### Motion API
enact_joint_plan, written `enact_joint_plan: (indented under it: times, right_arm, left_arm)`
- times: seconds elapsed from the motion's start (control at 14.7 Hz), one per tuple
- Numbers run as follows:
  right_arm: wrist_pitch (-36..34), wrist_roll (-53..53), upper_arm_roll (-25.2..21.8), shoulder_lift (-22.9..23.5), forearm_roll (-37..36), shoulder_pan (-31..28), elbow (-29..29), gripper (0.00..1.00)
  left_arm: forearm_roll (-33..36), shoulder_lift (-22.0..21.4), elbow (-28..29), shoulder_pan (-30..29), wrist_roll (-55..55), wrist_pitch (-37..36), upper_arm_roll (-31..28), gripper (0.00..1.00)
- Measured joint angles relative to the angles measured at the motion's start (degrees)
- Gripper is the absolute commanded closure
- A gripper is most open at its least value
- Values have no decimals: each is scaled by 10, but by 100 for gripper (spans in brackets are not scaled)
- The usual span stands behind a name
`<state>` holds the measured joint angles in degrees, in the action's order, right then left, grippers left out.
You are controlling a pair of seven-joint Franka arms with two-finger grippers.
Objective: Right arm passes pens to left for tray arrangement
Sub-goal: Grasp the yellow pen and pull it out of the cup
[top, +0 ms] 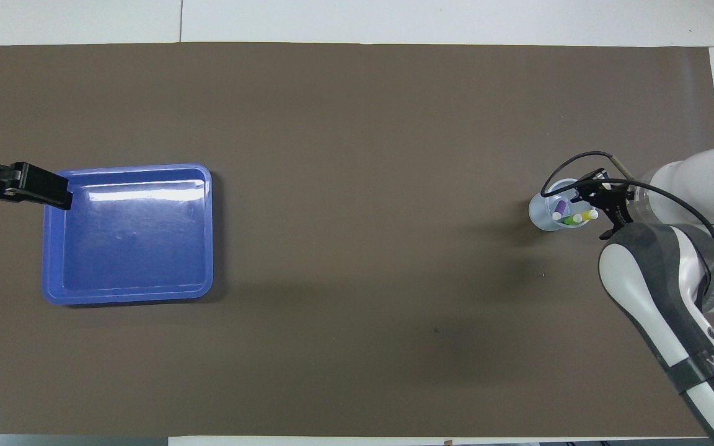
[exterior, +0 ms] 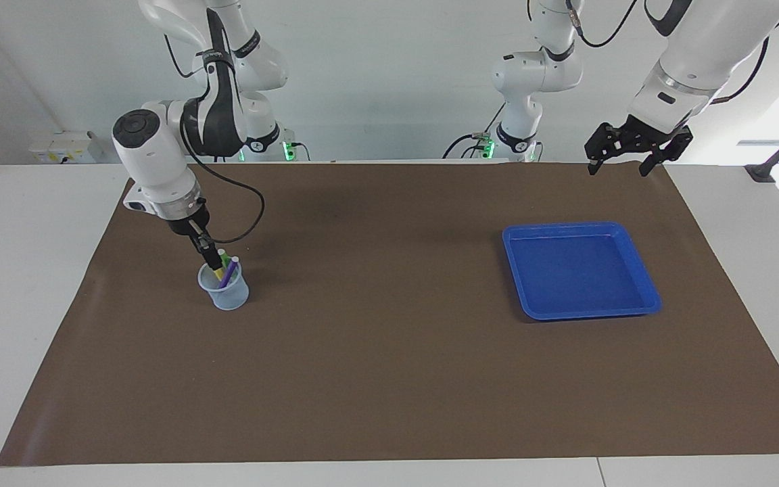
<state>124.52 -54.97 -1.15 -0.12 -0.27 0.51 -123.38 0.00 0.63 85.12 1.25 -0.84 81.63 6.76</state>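
Spread across the white table [exterior: 17, 284]: a matte brown mat [exterior: 389, 365], smooth, faintly creased at the edges.

At about three o'clock in the facing view, toward the left arm's end: the tray [exterior: 580, 272], glossy bright blue plastic, squarish, with rounded corners and a raised rim. Nothing inside but sheen.

At about nine o'clock in the same view, toward the right arm's end: a small translucent pale-blue cup [exterior: 226, 292], tapered and upright, well apart from the tray. Standing tilted inside it: all three pens, slim and round, namely a yellow pen [exterior: 218, 273], a green pen [exterior: 222, 256] and a purple pen [exterior: 230, 270], each with a whitish tip.

Just above the cup's mouth, at the pens' tops: the right gripper [exterior: 212, 261]. Its jaws are apart, not yet clamped on a pen.

Raised in the air over the mat's edge at one o'clock from the tray: the left gripper [exterior: 619, 168], waiting, black jaws plainly apart.

Seen only from overhead: the three pale tips side by side in the cup, and streaky glare on the tray floor. Seen only from the facing view: the left gripper's height and its spread.
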Motion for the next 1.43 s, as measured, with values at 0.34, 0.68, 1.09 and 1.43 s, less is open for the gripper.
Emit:
enact_joint_plan:
  times: [0.34,0.68,1.09,1.43]
  right_arm:
    - [2,0,0,-2,0,-1,0,100]
    - [-3,0,-2,-3,0,-1,34,100]
    - [-131,0,-3,-52,1,-1,124,100]
    - [-155,0,12,-88,107,0,132,100]
  left_arm:
    - [0,0,0,0,0,0,0,0]
    - [0,0,0,0,0,0,0,0]
    - [0,0,0,0,0,0,0,0]
    - [0,0,0,0,0,-2,0,0]
